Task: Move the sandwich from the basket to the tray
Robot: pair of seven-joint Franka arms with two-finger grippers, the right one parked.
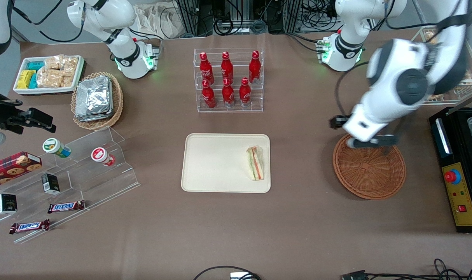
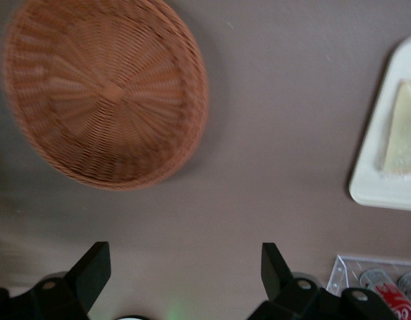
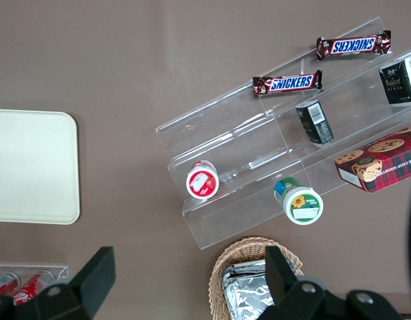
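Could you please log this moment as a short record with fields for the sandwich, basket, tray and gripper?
sandwich: lying on the tray, near the short edge that faces the basket
tray: flat on the table, nearer the front camera than the bottle rack
basket: nothing in it, toward the working arm's end
gripper: open, holding nothing, above the table beside the basket
task state: sandwich already on the tray

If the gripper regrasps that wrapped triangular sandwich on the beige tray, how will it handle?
The triangular wrapped sandwich probably squashes easily: soft bread, layered filling. Its clear wrap may be slippery. Lying flat on the cream-beige tray, it shouldn't roll. The open gripper hovers empty near the reddish-brown wicker basket.
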